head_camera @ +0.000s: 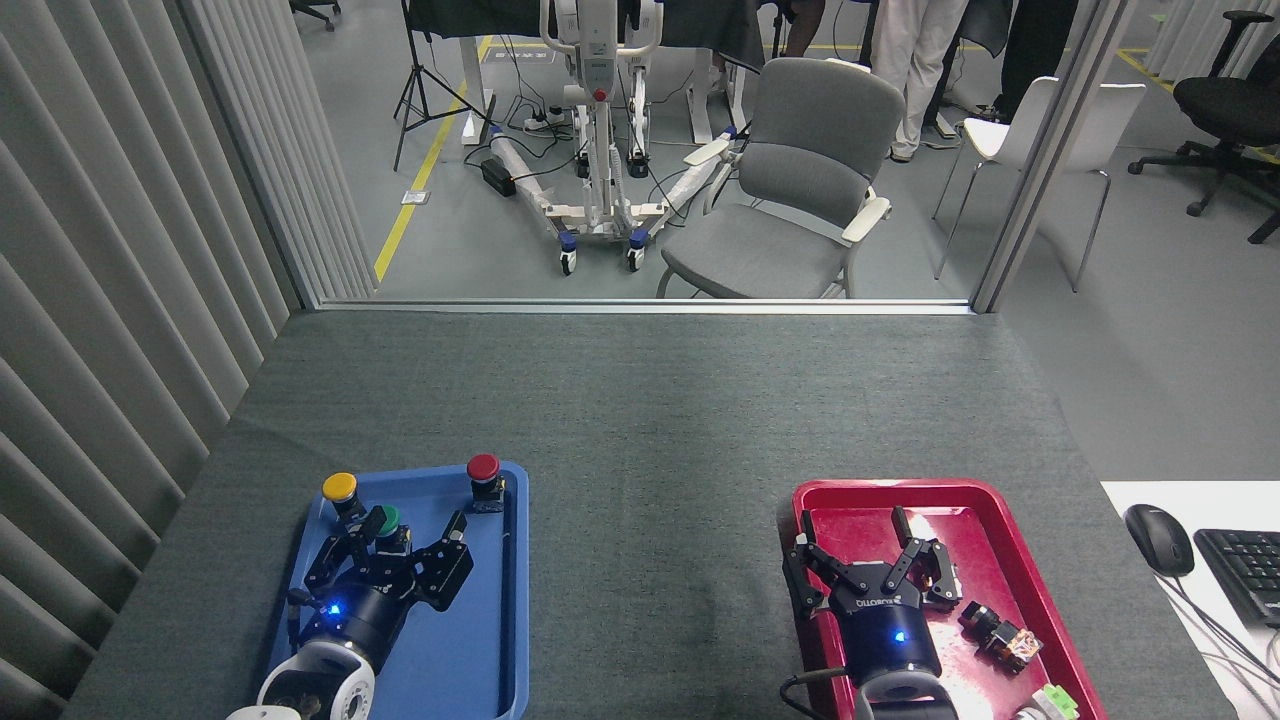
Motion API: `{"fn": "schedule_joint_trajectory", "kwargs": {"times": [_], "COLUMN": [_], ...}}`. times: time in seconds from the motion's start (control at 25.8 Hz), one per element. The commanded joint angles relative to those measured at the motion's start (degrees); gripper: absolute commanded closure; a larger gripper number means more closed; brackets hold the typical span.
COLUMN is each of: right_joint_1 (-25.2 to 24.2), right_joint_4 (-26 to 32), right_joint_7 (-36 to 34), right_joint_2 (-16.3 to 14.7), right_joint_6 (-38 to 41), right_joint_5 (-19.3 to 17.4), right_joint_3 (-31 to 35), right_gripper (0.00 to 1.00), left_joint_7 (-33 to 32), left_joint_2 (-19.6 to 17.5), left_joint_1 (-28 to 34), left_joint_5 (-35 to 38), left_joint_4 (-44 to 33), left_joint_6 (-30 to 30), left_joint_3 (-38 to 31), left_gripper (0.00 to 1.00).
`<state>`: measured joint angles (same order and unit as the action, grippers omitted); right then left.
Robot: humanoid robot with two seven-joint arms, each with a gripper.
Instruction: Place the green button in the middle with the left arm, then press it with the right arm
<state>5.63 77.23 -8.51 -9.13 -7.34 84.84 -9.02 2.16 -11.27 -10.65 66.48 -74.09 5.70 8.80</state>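
while left pincer (400,537) hovers open over blue tray

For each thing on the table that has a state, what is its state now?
Green button: upright in the blue tray, beyond and below the left gripper's fingers, not yet lifted.
Yellow button: upright in the blue tray.
Red button: upright in the blue tray.
Left gripper: open, empty, over the blue tray.
Right gripper: open, empty, over the red tray.

Buttons (388,520) in left tray (480,640), seemingly.
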Motion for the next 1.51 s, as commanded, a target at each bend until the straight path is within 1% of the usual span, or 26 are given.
{"fn": "schedule_joint_trajectory", "kwargs": {"times": [0.0, 0.15, 0.85, 1.01, 1.28, 1.39, 1.47], "right_joint_1": [0.1, 0.1, 0.2, 0.2, 0.2, 0.2, 0.2], "right_joint_4": [0.0, 0.0, -0.1, -0.1, -0.1, -0.1, -0.1], "right_joint_7": [0.0, 0.0, 0.1, 0.1, 0.1, 0.1, 0.1], "right_joint_2": [0.0, -0.1, 0.0, -0.1, -0.1, -0.1, -0.1], "right_joint_6": [0.0, 0.1, 0.1, 0.2, 0.2, 0.2, 0.2], "right_joint_5": [0.0, 0.0, -0.1, -0.2, -0.2, -0.2, -0.2], "right_joint_3": [0.1, 0.1, 0.2, 0.2, 0.2, 0.2, 0.2], "right_gripper": [0.00, 0.00, 0.00, 0.00, 0.00, 0.00, 0.00], "left_joint_7": [0.2, 1.5, 1.0, 0.9, 1.3, 1.4, 1.6], "left_joint_2": [-0.1, -0.2, -0.1, 0.5, 0.8, 1.9, 1.7], "left_joint_1": [0.2, 0.1, 0.4, 0.6, 1.2, 1.2, 1.1], "left_joint_5": [0.0, -0.6, -0.8, -0.7, -0.2, 0.1, 0.1], "left_joint_4": [-0.2, 0.2, -0.4, -0.7, -0.7, -0.8, -0.3], "left_joint_6": [-0.3, -0.3, 0.3, 0.4, 0.0, -0.2, -0.3], "left_joint_3": [0.0, 0.0, -0.1, -1.5, -1.8, -1.8, -1.8], "left_gripper": [0.00, 0.00, 0.00, 0.00, 0.00, 0.00, 0.00]}}
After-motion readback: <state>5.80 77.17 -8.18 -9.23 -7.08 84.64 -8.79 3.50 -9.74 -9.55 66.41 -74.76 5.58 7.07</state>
